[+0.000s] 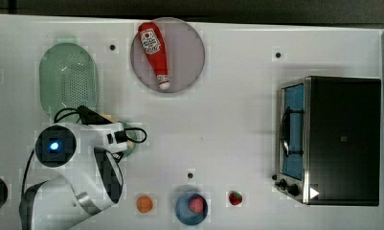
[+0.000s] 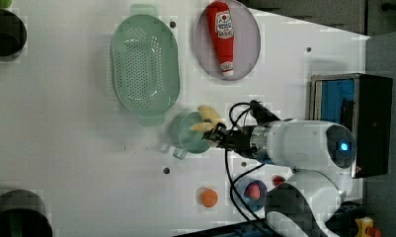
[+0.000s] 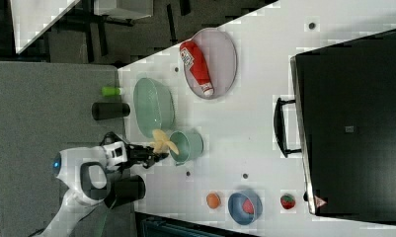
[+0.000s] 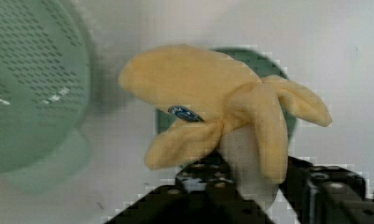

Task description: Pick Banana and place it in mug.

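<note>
A soft yellow peeled banana [image 4: 212, 98] is held by its white core between my gripper's [image 4: 250, 172] black fingers. In the left view the banana [image 2: 208, 118] hangs over the rim of the teal-green mug [image 2: 188, 133], and my gripper [image 2: 217, 136] is at the mug's right side. The right view shows the banana [image 3: 162, 140] just at the left rim of the mug [image 3: 188, 145], tilted above it. In the wrist view, the mug's rim [image 4: 268, 60] peeks out behind the banana. The arm covers most of the mug in the top view.
A pale-green perforated basket [image 2: 145, 64] lies close beside the mug. A plate [image 2: 250, 29] holds a ketchup bottle [image 2: 222, 34]. A toaster oven [image 1: 333, 139] stands at the top view's right. An orange [image 1: 144, 203], a blue bowl [image 1: 182, 213] and a strawberry [image 1: 235, 198] lie along the front edge.
</note>
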